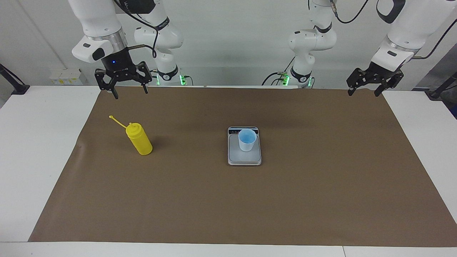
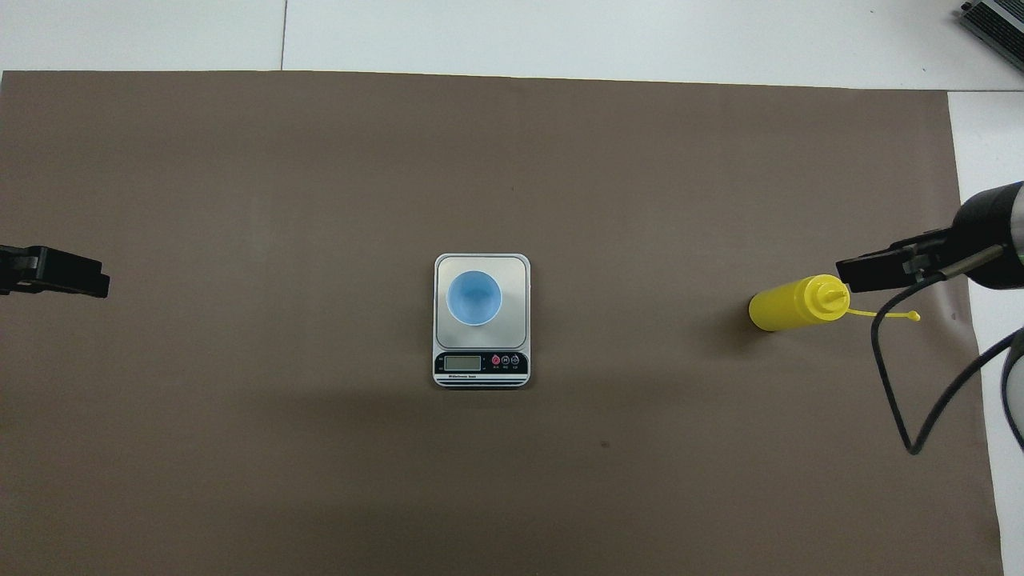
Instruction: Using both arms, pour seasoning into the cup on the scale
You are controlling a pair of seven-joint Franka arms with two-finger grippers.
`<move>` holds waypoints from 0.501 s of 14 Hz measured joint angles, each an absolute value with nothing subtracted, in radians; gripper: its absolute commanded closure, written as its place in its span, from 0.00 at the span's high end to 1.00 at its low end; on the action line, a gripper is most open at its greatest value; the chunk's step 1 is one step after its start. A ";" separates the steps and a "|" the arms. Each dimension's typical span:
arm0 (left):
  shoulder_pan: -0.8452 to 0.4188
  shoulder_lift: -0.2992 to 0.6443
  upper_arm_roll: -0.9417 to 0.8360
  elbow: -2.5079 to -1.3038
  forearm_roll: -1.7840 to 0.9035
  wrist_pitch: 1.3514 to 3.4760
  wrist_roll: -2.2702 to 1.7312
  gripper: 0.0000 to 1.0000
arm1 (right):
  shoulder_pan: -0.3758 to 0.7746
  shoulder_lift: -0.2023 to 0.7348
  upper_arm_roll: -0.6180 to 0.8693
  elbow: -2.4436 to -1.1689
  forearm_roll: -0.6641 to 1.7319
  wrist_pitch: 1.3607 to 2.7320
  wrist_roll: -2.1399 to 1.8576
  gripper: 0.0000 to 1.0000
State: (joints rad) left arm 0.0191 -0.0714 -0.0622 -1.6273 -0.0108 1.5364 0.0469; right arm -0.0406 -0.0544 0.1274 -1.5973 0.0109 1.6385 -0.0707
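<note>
Brown mat (image 2: 320, 200) on the worktop, carrying the scale (image 2: 482, 320) with the blue cup (image 2: 474, 298) on its platform, display edge nearest the robots. Yellow seasoning bottle (image 2: 792, 303) toward the right arm's end; right gripper (image 2: 888, 270) over its nozzle. Left gripper (image 2: 56, 272) over the mat's left-arm end.

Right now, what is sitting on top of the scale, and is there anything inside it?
The pale blue cup stands upright on the scale, near the middle of its platform. From overhead its inside shows only blue; no seasoning is visible. The platform patch under the cup is covered.
</note>
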 measured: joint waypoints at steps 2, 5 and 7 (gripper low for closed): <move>0.019 -0.071 -0.062 -1.627 -0.011 1.536 0.047 1.00 | -0.040 -0.043 0.133 -1.580 0.009 1.625 0.013 1.00; 0.019 -0.071 -0.062 -1.627 -0.011 1.536 0.047 1.00 | -0.035 -0.033 0.145 -1.570 -0.055 1.619 0.071 1.00; 0.019 -0.071 -0.062 -1.627 -0.011 1.536 0.047 1.00 | -0.025 -0.027 0.158 -1.570 -0.069 1.613 0.151 1.00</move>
State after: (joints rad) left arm 0.0191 -0.0714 -0.0622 -1.6273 -0.0108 1.5364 0.0469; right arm -0.0250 -0.0266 0.1576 -1.5703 -0.0692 1.6132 0.1510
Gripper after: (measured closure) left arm 0.000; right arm 0.000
